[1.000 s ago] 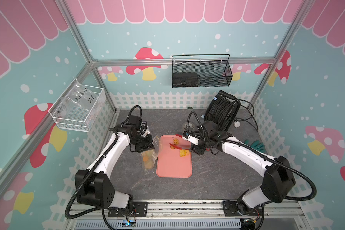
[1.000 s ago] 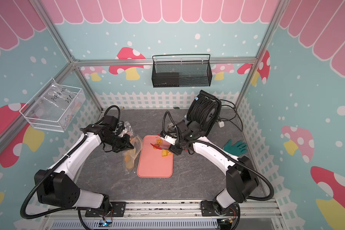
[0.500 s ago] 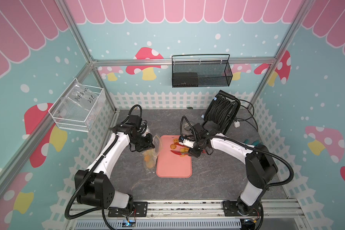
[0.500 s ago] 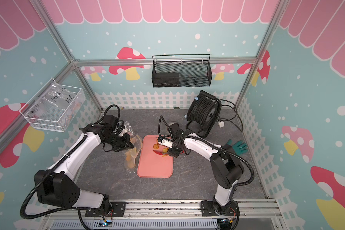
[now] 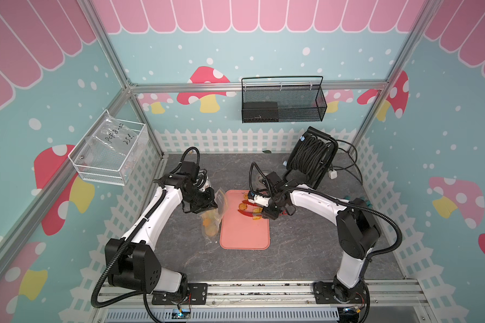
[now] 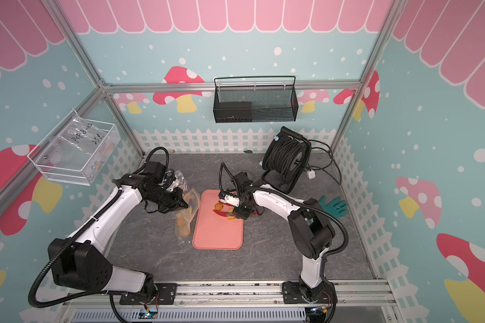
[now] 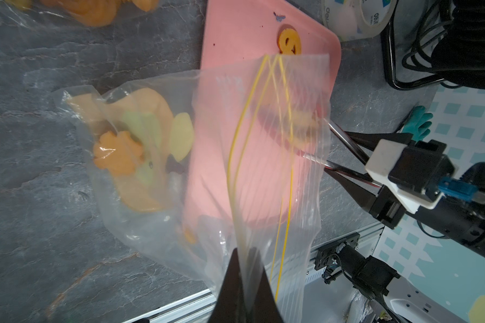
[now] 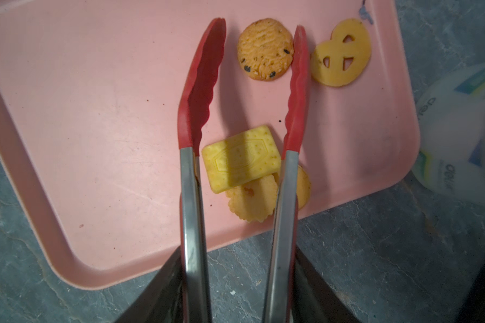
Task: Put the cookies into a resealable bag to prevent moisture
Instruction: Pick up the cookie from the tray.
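left gripper (image 7: 246, 253): yours is pinched together on the top edge of the bag, right at the yellow zip strip, and holds that edge up off the table.
bag (image 7: 263, 134): clear plastic, with its mouth gaping toward the tray. Its lower part lies on the grey table (image 5: 305, 251) just beside the tray's left edge.
cookies (image 7: 115, 153): several orange and pale ones sit low in the bag, but you cannot count them through the folds.
tray (image 8: 95, 112): pink, flat on the table between your two arms.
cookies on the tray: at least four lie at its far end. There is a round chip cookie (image 8: 265, 50), a pretzel-shaped one (image 8: 340, 53), and a square cracker (image 8: 241, 159) resting on a ridged round one (image 8: 249, 204).
tongs (image 8: 192, 181): the red tips stand apart, one on each side of the chip cookie. The tip next to the pretzel-shaped one touches the chip cookie's edge.
right gripper (image 5: 267, 211): yours is clamped on the steel handles of the tongs.
tape roll (image 8: 459, 139): on the table just off the tray's far corner.
cable reel (image 5: 311, 156): upright, behind your right arm.
glove (image 6: 333, 205): green, by the right fence.
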You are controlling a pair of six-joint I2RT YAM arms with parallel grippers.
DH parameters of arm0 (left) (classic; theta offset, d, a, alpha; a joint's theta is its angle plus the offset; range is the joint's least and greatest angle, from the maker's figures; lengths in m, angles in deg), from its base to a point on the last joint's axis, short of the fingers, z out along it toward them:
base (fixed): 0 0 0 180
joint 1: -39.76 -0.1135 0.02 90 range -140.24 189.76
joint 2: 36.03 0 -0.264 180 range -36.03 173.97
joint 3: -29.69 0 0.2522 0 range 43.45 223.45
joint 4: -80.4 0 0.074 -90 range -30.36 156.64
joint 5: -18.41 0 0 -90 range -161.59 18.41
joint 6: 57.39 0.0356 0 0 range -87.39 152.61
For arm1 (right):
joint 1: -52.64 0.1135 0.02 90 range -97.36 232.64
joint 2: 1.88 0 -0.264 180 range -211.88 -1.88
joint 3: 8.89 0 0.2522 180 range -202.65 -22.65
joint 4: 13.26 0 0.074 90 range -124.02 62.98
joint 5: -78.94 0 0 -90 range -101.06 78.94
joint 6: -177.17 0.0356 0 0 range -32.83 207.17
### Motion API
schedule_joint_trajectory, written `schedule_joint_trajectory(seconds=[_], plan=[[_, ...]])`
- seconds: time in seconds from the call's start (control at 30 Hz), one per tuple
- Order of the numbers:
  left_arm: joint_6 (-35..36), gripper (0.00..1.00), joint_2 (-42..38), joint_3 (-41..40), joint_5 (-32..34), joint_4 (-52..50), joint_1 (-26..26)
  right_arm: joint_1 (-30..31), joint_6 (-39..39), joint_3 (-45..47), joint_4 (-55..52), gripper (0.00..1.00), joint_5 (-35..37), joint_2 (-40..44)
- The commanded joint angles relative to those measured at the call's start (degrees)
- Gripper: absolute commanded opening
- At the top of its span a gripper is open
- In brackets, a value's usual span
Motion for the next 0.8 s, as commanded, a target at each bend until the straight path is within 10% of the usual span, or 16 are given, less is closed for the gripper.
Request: schedule_joint_trajectory(seconds=[0.0, 0.43, 0.77], plan=[[1.47, 0.00, 0.36, -0.30, -0.57, -0.59, 0.14, 0.71, -1.64, -1.72, -1.99, 0.52, 0.28, -1.46], [1.48, 0.00, 1.57, 0.33, -1.10, -0.59, 0.49, 0.61, -0.27, -1.03, -1.57, 0.40, -1.04, 6.65], [2.65, 0.00, 2.46, 1.67, -0.14, -2.29, 0.58, 0.19, 4.75, 0.35, 2.91, 0.39, -15.18, 18.66]])
